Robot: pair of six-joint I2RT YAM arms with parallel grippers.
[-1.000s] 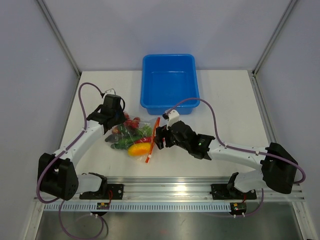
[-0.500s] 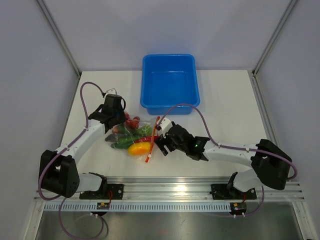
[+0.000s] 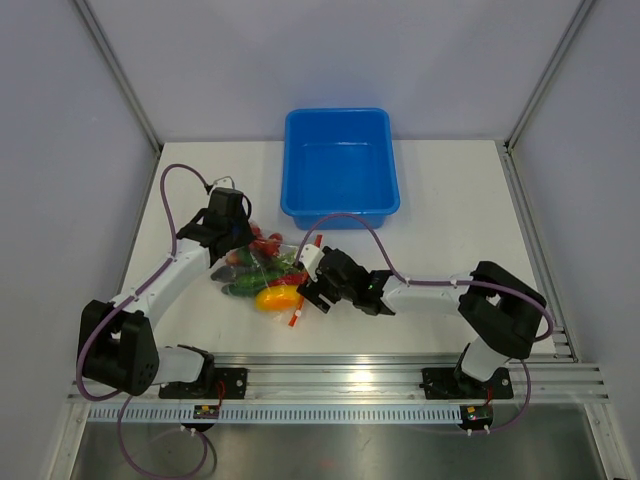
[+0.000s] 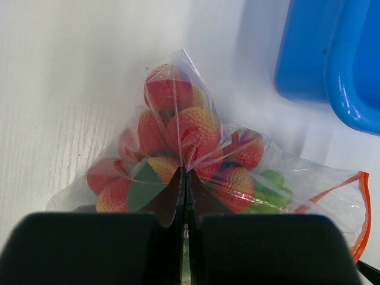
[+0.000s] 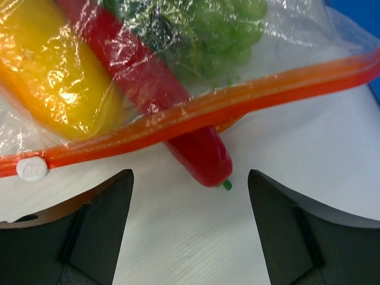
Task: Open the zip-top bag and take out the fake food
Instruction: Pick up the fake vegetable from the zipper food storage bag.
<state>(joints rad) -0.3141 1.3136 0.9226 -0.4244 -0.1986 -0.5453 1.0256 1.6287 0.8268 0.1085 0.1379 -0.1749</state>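
Note:
The zip-top bag (image 3: 268, 268) lies on the table left of centre, with its orange-red zip strip (image 5: 237, 101) toward my right arm. My left gripper (image 4: 187, 173) is shut on a pinch of the bag's clear plastic at its closed end, over a cluster of red and yellow fruits (image 4: 190, 133). My right gripper (image 5: 190, 178) stands open at the bag's mouth. A red chili (image 5: 148, 83) pokes its tip out past the strip, between the open fingers and touching neither. Also inside are a yellow pepper (image 5: 53, 77) and green vegetables (image 5: 208, 29). A white slider (image 5: 31, 168) sits on the strip.
A blue tub (image 3: 340, 165) stands behind the bag, toward the back of the table; its corner (image 4: 350, 59) shows in the left wrist view. Purple cables loop over both arms. The metal rail runs along the near edge.
My right arm has come down until its gripper reached the bag's mouth, and its jaws have spread a little wider. The left gripper and the bag have stayed put.

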